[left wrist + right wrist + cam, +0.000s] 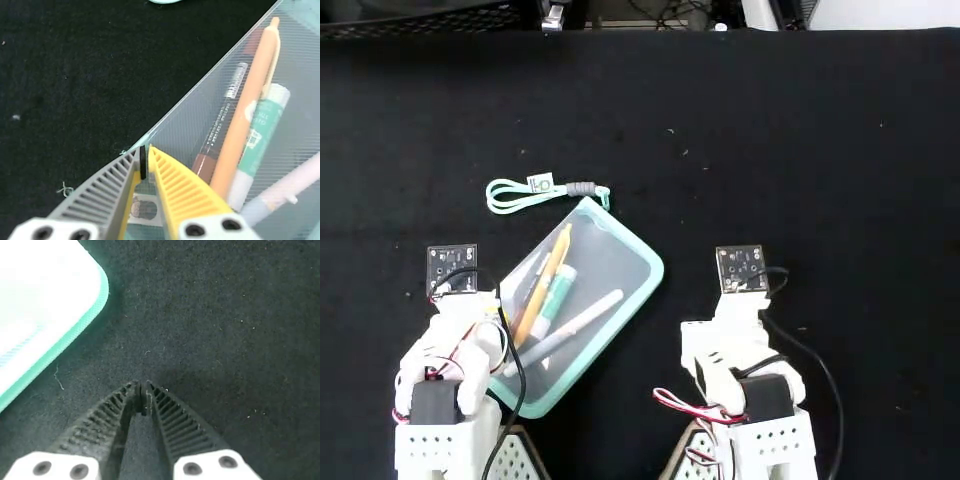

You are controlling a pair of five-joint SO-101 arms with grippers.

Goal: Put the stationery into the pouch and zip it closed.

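Grippers first, both low at the near edge of the black table. The left gripper has its grey and yellow fingers pressed together, tips meeting right at the near left edge of the pouch. Whether they pinch that edge cannot be told. The right gripper also has its fingers pressed together, holding nothing, above bare black cloth just beside the pouch's rounded mint-trimmed corner.

Between the two arms the see-through pouch lies flat and slanted, its near end by the left arm and its far end pointing away toward the middle of the table. The stationery is inside it. An orange pen runs lengthwise, a brown pen lies just beside it toward the pouch's left edge, and a green and white stick touches the orange pen's other side. A pale pen lies crosswise nearer the right side.

Past the pouch's far corner, a mint strap with a grey sleeve and a small tag is laid out to the left on the cloth, its grey end at that corner.
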